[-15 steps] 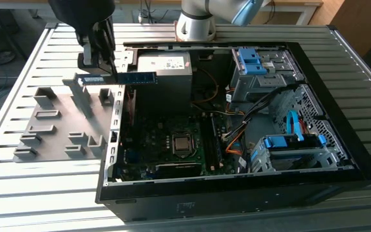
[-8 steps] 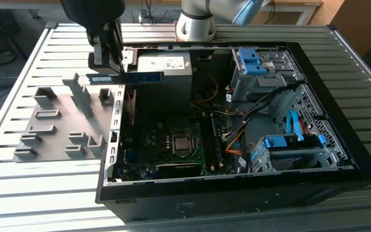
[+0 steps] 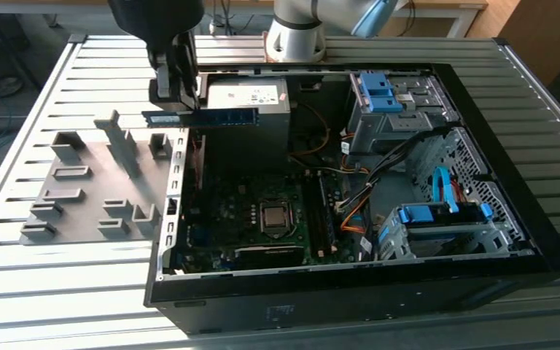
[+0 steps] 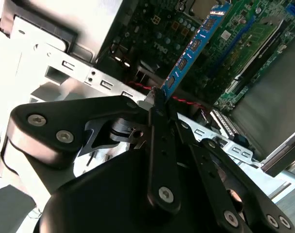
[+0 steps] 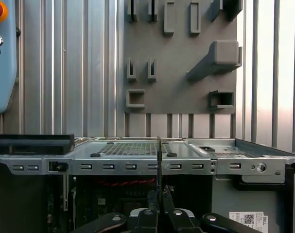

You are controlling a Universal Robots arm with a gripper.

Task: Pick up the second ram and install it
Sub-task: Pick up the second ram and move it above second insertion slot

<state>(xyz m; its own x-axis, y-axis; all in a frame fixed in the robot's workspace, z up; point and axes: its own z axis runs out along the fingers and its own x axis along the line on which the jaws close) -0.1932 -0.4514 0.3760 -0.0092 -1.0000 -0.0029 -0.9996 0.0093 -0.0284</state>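
- Above the exterior view's left wall of the open computer case (image 3: 358, 281), gripper (image 3: 181, 108) is clamped tight on the second ram (image 3: 224, 117); grip sits near the middle, the stick juts toward the exterior view's left and right
- long axis level in the exterior view; in the second wrist view it runs straight out from the fingertips over the motherboard (image 4: 249, 41)
- motherboard is below the stick, well apart; grey tray (image 3: 95, 182) is on the gripper's other side, clear of the stick
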